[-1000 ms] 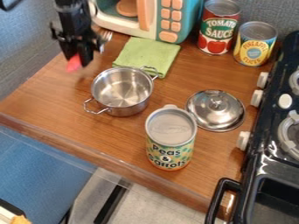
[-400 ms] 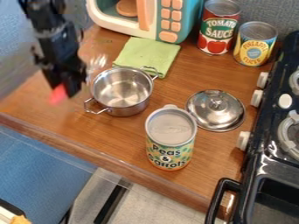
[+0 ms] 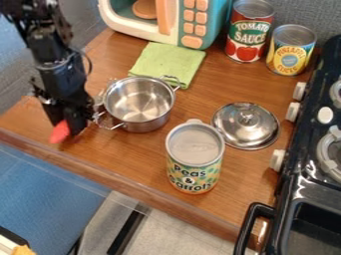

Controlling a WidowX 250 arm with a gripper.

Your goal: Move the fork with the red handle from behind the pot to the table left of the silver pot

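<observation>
The gripper is at the left side of the wooden counter, left of the metal pot, and is shut on a red-handled fork. The fork's red handle sticks out at the lower left of the fingers. Its metal end is on the far side, close to the pot's left rim and hard to make out. The pot stands upright with no lid on it and looks empty inside. Its silver lid lies knob up to the right, behind the peas and carrots can.
A green cloth lies behind the pot, in front of a toy microwave. Tomato sauce and pineapple cans stand at the back right. A black toy stove borders the right side. The counter's front edge runs diagonally.
The gripper has come down and toward the counter's front left, from behind the pot to beside it, carrying the red-handled fork. The pot, lid, cloth and cans have stayed in place.
</observation>
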